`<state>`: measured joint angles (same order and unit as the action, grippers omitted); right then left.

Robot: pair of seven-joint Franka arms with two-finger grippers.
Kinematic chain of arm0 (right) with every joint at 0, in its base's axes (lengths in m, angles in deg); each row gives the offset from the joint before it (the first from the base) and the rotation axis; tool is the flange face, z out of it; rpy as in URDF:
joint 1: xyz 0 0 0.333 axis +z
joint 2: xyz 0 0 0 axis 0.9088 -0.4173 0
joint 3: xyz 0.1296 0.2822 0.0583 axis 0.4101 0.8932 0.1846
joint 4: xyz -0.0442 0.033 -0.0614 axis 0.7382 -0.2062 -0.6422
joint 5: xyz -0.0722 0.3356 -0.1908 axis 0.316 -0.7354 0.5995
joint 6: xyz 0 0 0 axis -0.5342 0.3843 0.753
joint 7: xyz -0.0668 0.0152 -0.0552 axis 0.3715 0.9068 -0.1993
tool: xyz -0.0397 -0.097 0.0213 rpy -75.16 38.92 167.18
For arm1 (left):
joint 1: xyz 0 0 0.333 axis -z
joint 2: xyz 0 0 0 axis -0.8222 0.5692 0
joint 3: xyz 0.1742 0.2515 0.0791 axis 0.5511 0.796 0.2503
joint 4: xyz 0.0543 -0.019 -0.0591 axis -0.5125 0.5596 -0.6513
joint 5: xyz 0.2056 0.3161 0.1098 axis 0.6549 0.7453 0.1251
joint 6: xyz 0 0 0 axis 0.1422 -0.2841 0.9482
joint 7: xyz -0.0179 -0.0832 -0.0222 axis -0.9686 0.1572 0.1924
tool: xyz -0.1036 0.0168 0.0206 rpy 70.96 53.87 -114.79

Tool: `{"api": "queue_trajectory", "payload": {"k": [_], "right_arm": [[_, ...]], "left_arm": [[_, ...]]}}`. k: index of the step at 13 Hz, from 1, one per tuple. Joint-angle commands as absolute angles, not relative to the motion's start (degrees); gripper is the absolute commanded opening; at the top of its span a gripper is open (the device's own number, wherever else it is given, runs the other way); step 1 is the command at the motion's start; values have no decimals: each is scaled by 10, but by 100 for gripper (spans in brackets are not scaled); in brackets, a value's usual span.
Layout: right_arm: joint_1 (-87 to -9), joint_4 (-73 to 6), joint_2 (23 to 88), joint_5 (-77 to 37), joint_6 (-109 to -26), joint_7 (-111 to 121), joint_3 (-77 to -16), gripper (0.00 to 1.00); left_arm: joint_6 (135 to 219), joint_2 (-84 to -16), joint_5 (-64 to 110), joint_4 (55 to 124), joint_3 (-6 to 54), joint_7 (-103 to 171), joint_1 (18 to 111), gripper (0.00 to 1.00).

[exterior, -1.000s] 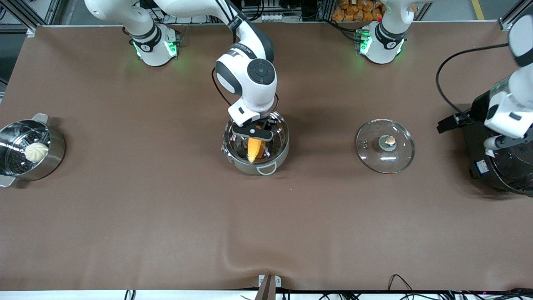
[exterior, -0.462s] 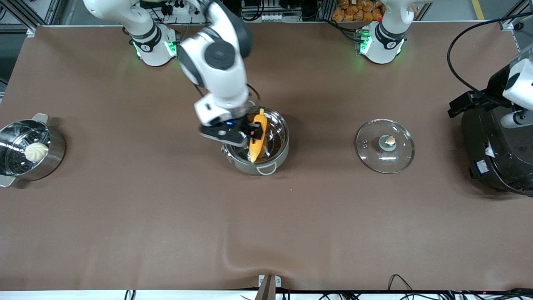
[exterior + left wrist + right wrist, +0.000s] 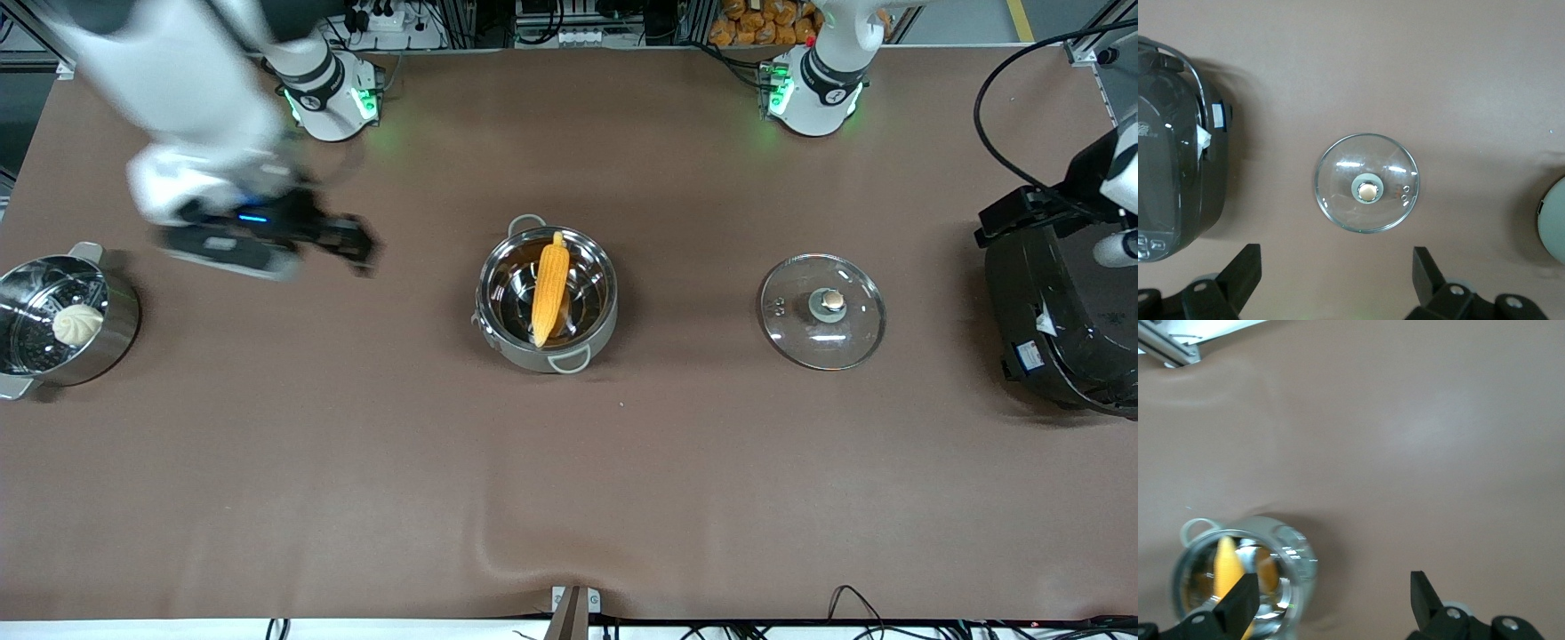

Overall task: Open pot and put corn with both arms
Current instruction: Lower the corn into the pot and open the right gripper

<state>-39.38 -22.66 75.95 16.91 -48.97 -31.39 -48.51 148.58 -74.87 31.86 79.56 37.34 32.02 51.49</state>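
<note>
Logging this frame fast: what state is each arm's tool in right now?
Left tool: open, holding nothing, over the glass lid on the table.
Right tool: open, holding nothing, above bare table between the pot and the steamer pot.

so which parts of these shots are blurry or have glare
Front view: the right arm and its claw are motion-smeared above the table; pot, corn and lid are sharp. Right wrist view: the pot is smeared. Left wrist view: crisp, with streaks of glare on the lid.

No legible text, brand or number on any object; rice cooker [image 3: 1058, 329] labels unreadable.
</note>
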Motion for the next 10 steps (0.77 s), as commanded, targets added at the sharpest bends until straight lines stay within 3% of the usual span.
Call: {"api": "queue_trajectory", "payload": {"k": [1, 6, 10], "right_arm": [[-486, -247, 809, 158, -463, -180, -474, 100], [-557, -268, 829, 155, -441, 8, -528, 100], [-604, -277, 832, 131, -438, 24, -533, 100]], "left_arm": [[1459, -732, 319, 759, 386, 350, 525, 100], [1455, -739, 325, 760, 391, 348, 538, 100], [1454, -737, 325, 760, 391, 349, 540, 100]]}}
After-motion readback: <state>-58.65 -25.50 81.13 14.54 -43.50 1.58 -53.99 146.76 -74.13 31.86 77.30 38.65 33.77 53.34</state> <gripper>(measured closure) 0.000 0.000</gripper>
